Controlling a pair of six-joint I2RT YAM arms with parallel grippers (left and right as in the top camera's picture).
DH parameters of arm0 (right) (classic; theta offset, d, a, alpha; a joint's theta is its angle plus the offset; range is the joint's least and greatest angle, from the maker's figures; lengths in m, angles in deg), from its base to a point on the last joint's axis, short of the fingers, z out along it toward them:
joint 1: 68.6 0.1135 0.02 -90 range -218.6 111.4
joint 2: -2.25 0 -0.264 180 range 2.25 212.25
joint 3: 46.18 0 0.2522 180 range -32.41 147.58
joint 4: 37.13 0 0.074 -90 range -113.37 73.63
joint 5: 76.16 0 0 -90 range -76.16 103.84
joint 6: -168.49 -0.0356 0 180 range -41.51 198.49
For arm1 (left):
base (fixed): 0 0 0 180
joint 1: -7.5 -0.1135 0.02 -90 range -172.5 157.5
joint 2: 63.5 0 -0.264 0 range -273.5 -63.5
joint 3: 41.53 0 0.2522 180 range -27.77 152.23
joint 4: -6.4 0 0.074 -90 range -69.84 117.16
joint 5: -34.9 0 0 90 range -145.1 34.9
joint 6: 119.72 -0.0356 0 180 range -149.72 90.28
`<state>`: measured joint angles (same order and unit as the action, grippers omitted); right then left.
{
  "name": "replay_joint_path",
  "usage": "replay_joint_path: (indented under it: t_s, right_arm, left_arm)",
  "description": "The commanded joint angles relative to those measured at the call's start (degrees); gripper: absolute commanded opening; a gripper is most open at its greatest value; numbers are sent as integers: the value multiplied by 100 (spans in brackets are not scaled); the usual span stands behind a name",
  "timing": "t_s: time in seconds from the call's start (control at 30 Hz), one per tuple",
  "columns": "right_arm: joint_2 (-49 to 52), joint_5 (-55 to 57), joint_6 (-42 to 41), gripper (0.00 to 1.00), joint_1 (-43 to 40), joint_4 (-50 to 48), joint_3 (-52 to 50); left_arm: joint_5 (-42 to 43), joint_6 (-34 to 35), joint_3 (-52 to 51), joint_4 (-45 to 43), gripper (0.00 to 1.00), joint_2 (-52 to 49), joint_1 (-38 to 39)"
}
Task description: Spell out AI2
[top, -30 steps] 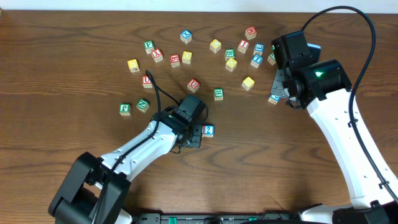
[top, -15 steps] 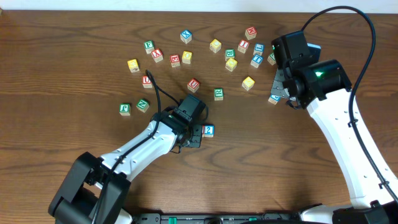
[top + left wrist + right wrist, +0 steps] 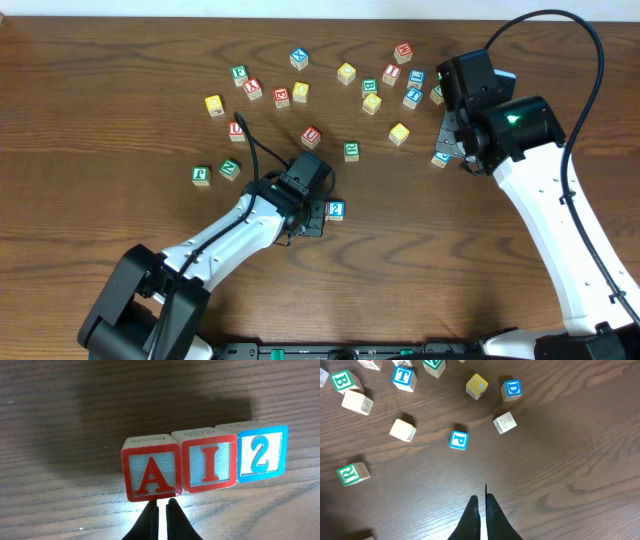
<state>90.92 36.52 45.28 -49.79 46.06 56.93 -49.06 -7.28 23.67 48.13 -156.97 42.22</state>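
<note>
1. Wooden cubes, overhead view: only the 2 cube [image 3: 336,209] shows, just beside the left gripper [image 3: 312,222] near the middle of the bench [image 3: 120,60], apart from the scatter; the arm hides its neighbours; the right gripper [image 3: 455,148] sits at the scatter's right edge
2. Left wrist: A cube [image 3: 152,472], I cube [image 3: 210,462] and 2 cube touch in one row, long axis left to right and rising slightly rightward, characters upright and facing the camera; jaws closed on nothing, tips at the A cube's lower edge; the cubes look light, stiff and easily nudged, best pinched across opposite flat faces
3. Right wrist: jaws closed and empty over bare bench, short of a blue P cube [image 3: 459,440]
</note>
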Motion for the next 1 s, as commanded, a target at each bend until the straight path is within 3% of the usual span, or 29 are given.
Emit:
replay_joint_path:
  t_s: [0.0,0.53,0.97]
  right_arm:
    - [55,28,70,1,-39,13,81]
    - [55,31,72,1,-39,17,81]
    - [55,31,72,1,-39,20,81]
  left_arm:
    - [-70,-96,-55,-17,7,-72,13]
    - [238,-68,-55,339,7,-70,13]
    - [-79,111,-55,640,7,-35,13]
